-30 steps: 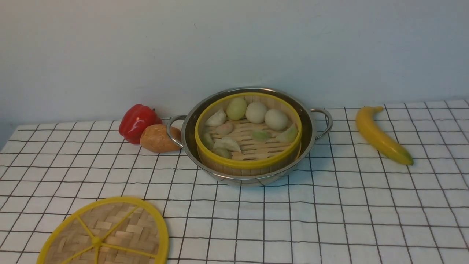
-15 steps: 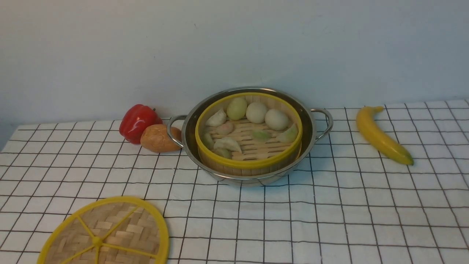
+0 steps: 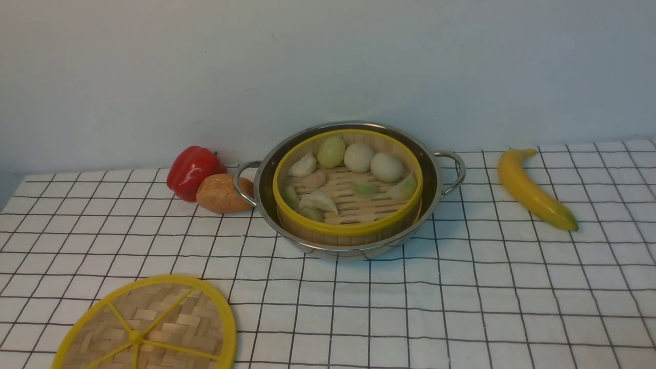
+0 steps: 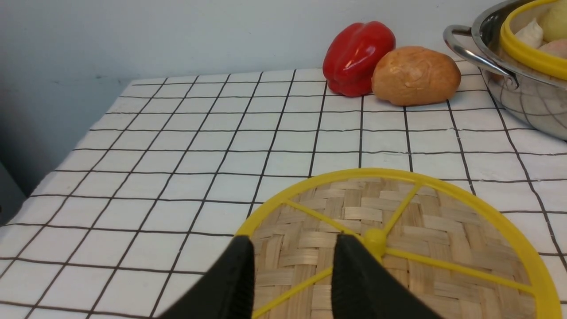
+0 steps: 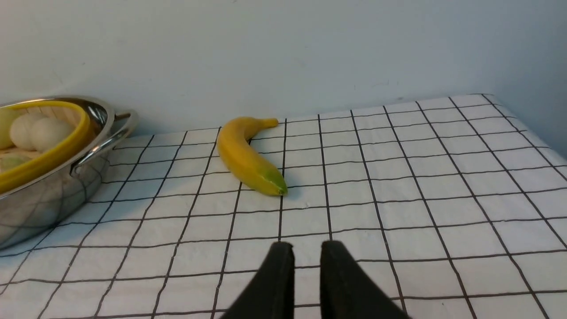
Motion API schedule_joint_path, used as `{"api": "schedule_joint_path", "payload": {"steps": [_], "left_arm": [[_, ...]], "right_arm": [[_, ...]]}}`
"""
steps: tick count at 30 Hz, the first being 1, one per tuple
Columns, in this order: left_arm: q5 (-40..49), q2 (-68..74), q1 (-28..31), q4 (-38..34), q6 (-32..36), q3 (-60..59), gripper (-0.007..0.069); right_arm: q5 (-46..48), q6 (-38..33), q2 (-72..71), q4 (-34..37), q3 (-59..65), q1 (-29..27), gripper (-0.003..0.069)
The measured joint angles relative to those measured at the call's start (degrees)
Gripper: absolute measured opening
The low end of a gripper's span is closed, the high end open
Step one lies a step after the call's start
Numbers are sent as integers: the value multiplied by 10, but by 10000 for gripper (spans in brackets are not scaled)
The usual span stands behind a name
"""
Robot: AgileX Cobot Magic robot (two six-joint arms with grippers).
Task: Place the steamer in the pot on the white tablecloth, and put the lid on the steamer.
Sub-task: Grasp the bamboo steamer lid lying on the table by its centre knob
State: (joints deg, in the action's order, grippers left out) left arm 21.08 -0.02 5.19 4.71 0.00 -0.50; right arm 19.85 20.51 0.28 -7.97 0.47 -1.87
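The steamer [image 3: 348, 228], a bamboo basket with a yellow rim and toy dumplings and buns, sits inside the shiny pot [image 3: 353, 249] at the middle back of the white tablecloth [image 3: 461, 297]. The lid [image 3: 154, 328], a flat woven disc with yellow spokes, lies on the cloth at the near left. In the left wrist view my left gripper [image 4: 294, 243] hovers over the lid [image 4: 443, 230] beside its hub, open, with only weave showing between the fingers. My right gripper [image 5: 306, 248] hangs over bare cloth, its jaws a narrow gap apart and empty. Neither arm shows in the front view.
A red pepper [image 3: 192, 169] and a brown bread roll [image 3: 220, 193] lie against the pot's left handle. A banana [image 3: 533, 192] lies to the pot's right, some way beyond the right gripper. A wall stands close behind the table.
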Motion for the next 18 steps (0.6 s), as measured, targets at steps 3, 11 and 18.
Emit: {"api": "schedule_joint_path", "payload": {"steps": [3, 11, 18], "left_arm": [[0, 0, 0, 0, 0, 0, 243], [0, 0, 0, 0, 0, 0, 243], [0, 0, 0, 0, 0, 0, 243]], "right_arm": [[0, 0, 0, 0, 0, 0, 122], [0, 0, 0, 0, 0, 0, 155], [0, 0, 0, 0, 0, 0, 179]]}}
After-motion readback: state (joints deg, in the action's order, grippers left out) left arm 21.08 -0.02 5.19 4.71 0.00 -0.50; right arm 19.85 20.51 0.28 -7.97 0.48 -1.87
